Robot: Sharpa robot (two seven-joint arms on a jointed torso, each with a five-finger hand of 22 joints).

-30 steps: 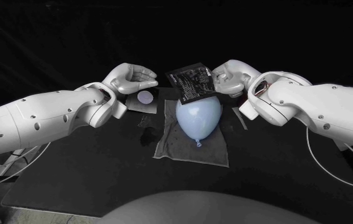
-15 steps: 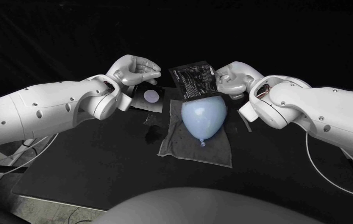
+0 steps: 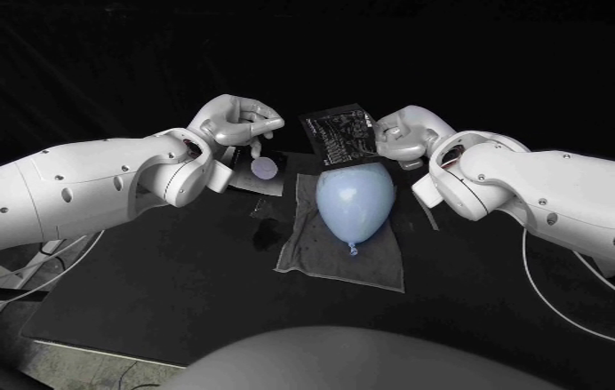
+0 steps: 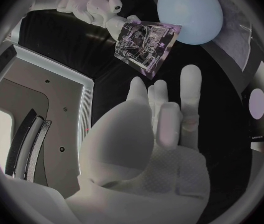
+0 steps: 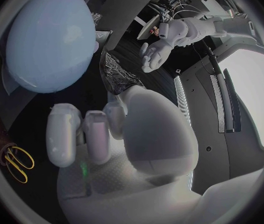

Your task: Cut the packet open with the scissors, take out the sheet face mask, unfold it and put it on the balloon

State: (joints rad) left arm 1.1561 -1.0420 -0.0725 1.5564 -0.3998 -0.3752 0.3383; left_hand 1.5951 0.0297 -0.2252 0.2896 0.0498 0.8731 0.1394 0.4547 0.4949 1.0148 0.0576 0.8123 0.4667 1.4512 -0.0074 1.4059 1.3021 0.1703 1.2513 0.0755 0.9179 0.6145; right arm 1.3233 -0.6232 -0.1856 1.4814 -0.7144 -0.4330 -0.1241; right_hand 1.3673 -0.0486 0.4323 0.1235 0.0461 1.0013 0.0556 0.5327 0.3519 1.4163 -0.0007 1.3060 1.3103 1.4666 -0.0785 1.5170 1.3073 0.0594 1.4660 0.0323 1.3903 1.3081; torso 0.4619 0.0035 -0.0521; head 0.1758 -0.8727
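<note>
Moved: your left hand (image 3: 237, 122) has lifted a little over the last second and now sits higher above the small dark card (image 3: 263, 170) with its pale disc; the packet (image 3: 337, 139) has turned slightly more upright in your right hand (image 3: 408, 134); the balloon (image 3: 355, 199) lies as it did
Left hand: loosely curled, fingers a little apart, nothing in it, just beside the packet's free edge
Right hand: pinches the packet by one side edge and holds it up off the desk (image 3: 154, 274)
Packet: dark and printed, its lower corner just over the balloon's rounded end; you cannot tell whether they touch
Handling: expect it to be light, thin and slick, a floppy film with a damp sheet that shifts inside; take it by the flat sealed borders, one hand on each side, so the top strip stays taut for the cut
Balloon: pale blue, on its side on a grey cloth (image 3: 336, 261), knot towards you; probably light, quick to roll and easy to burst, so keep points away
Scissors: the scissors (image 5: 17, 163), yellow-handled, stand in a reddish-brown holder near your right arm, untouched
Surface: black matt desk; the grey cloth looks wrinkled and may slide
Room: both hands crowd the space above the balloon, with dark backdrop behind
</note>
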